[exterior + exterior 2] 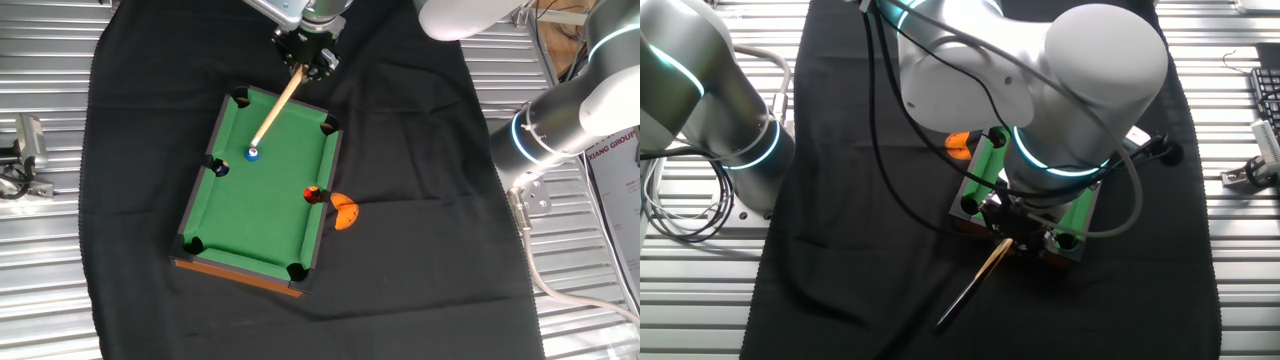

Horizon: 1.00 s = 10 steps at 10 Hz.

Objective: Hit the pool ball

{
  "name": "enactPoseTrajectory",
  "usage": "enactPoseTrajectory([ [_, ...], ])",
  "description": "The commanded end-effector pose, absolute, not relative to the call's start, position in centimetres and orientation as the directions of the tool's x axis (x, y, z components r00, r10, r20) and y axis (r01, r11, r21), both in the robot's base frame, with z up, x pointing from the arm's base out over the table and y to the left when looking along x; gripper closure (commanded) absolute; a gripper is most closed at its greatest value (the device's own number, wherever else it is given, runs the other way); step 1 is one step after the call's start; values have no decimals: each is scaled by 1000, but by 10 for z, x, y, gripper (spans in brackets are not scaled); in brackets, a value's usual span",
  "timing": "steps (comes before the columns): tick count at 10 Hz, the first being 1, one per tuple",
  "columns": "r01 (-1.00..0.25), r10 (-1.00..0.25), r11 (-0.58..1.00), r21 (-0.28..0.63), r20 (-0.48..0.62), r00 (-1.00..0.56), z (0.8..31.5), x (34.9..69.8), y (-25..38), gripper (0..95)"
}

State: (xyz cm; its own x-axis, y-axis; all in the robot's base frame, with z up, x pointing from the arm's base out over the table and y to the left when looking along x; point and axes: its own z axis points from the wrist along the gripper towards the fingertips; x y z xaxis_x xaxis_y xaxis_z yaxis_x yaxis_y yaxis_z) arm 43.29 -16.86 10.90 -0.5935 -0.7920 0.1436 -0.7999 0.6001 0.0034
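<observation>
The toy green pool table point(262, 210) lies on a black cloth. The tiny light-blue pool ball point(252, 153) with a white spot sits on the felt near the far left. My gripper point(305, 55) hangs over the table's far end, shut on a wooden cue stick point(277, 105). The cue slants down and its tip is at the pool ball; I cannot tell whether it touches. In the other fixed view the arm covers most of the table point(1082, 212) and hides the ball; the gripper point(1015, 228) holds the cue point(975, 285), whose dark butt sticks out over the cloth.
A navy-blue ball point(221, 169) sits by the left side pocket. A red-and-black ball point(313, 195) sits at the right side pocket. An orange piece point(345, 212) lies on the cloth beside the right rail. A second arm's base point(735, 150) stands off the cloth.
</observation>
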Motion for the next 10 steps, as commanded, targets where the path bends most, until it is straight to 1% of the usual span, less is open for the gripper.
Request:
enactPoseTrajectory([
  [1,-806,-798,592,2,143,-586,109,433,-169,950],
  [10,-787,-780,616,-3,139,-611,105,438,-158,950],
])
